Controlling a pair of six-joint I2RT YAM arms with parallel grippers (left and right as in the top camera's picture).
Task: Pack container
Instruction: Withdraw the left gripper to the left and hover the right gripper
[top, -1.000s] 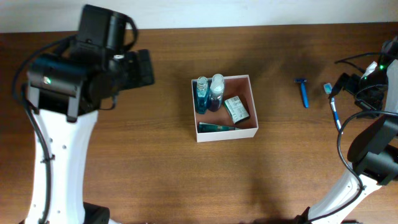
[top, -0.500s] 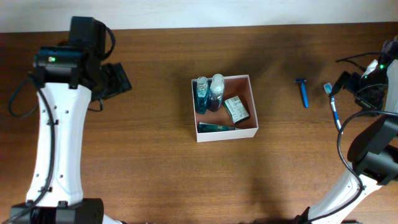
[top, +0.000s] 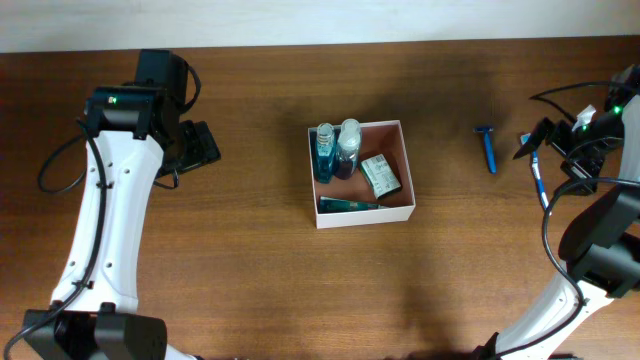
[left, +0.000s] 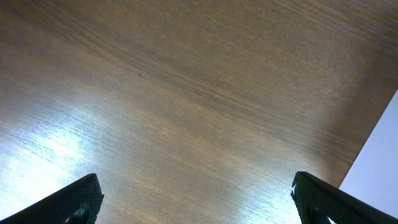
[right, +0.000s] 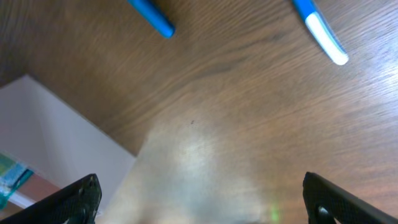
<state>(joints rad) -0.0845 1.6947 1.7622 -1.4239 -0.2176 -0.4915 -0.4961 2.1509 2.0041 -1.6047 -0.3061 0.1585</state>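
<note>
Right claw (right: 208, 202), jaws apart and empty like the left claw (left: 199, 202), hovers by the razor (top: 487, 148) — next, probably, grasp it for the container (top: 365, 219).

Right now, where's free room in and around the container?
In the container, only the corner between bottles and small box is bare; a tube lines one wall. Table is open between container and left gripper. Razor and toothbrush crowd the right.
</note>
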